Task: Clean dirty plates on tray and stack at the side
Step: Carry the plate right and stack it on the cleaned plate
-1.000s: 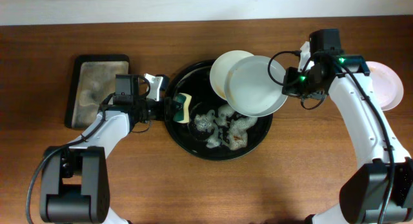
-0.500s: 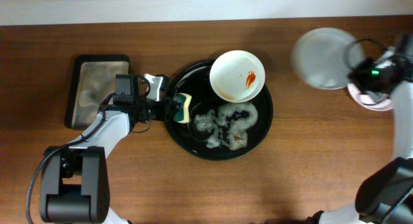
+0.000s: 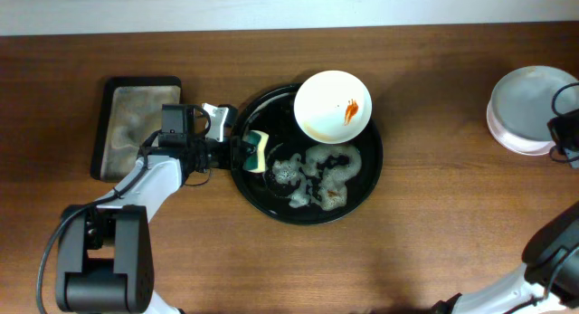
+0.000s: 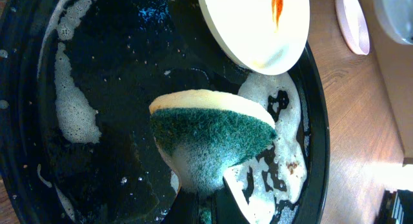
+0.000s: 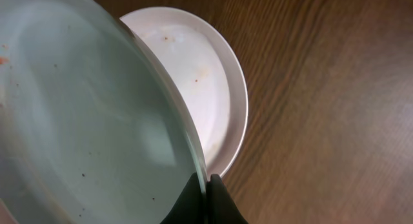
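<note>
At the counter's right side, my right tool [image 5: 206,183] pinches the grey plate [image 5: 84,121] over the pink plate [image 5: 210,82] for stacking; my left tool [image 4: 210,199] clamps the sponge [image 4: 210,137] above the tray [image 4: 26,88].

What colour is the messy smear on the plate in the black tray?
Orange-red, on the round white plate; the overhead view shows it best.
</note>
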